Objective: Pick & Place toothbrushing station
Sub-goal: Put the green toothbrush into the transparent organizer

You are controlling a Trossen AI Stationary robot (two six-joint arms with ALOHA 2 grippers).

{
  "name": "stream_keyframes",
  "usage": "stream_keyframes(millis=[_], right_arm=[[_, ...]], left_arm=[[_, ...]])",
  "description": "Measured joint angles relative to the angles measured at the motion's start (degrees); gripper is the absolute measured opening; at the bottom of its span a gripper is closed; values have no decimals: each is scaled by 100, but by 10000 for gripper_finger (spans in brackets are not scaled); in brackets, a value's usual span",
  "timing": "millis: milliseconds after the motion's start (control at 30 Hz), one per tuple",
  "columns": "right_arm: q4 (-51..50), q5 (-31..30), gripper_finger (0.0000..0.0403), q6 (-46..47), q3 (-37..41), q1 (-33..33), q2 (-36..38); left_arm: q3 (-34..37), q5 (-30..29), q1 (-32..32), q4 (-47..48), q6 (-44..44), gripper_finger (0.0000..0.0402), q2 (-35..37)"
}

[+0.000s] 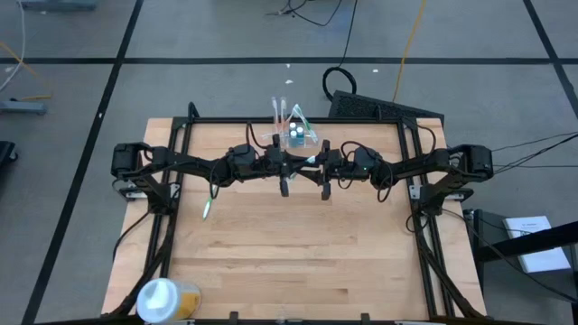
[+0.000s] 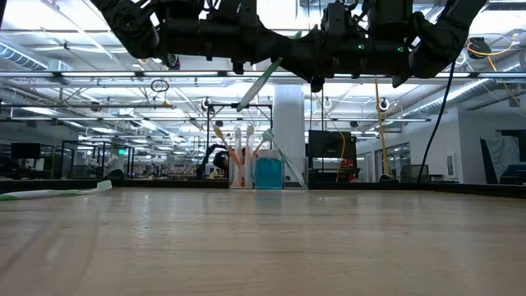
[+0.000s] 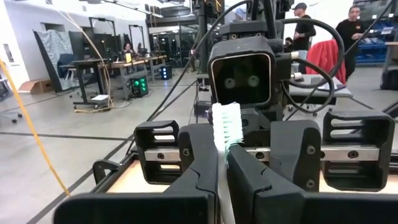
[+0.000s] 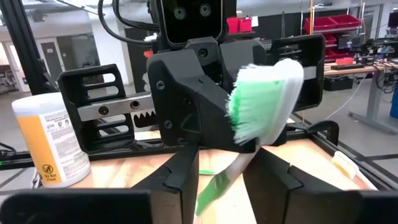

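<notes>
The clear toothbrushing station [image 1: 293,131] stands on the table's far edge at the middle, with upright brushes and a blue item in it [image 2: 259,168]. My two grippers meet tip to tip above the table's middle, just in front of the station. My left gripper [image 1: 298,170] is shut on a white-and-green toothbrush [image 3: 225,127]. My right gripper [image 1: 318,171] is open. Its fingers [image 4: 177,180] stand on either side of the brush's green handle [image 4: 211,186]; I cannot tell whether they touch it. My left gripper pinches the toothbrush's neck [image 3: 224,150], just below the bristle head, between its two fingers. The fingers lie level and point toward the table's right. The brush is lifted clear and tilted, with its head up and its handle [image 2: 251,92] slanting down.
A loose green toothbrush [image 1: 208,209] lies on the table left of centre. A round white-and-yellow tub [image 1: 163,298] stands at the near left corner. The black arm frames [image 1: 163,235] run along both sides. People stand in the room beyond the table.
</notes>
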State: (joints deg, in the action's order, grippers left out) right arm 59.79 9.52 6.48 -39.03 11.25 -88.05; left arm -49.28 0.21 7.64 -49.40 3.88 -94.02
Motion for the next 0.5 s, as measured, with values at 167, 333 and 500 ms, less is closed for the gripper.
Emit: stream_keyframes(millis=[167, 333, 500], right_arm=[[-2, 27, 95, -15, 0, 0, 0], [12, 28, 97, -18, -3, 0, -2], [-5, 67, 97, -24, 2, 10, -11]], left_arm=[[0, 25, 0, -6, -9, 16, 2], [2, 15, -28, 125, 11, 22, 121], [1, -27, -37, 456, 23, 12, 426]])
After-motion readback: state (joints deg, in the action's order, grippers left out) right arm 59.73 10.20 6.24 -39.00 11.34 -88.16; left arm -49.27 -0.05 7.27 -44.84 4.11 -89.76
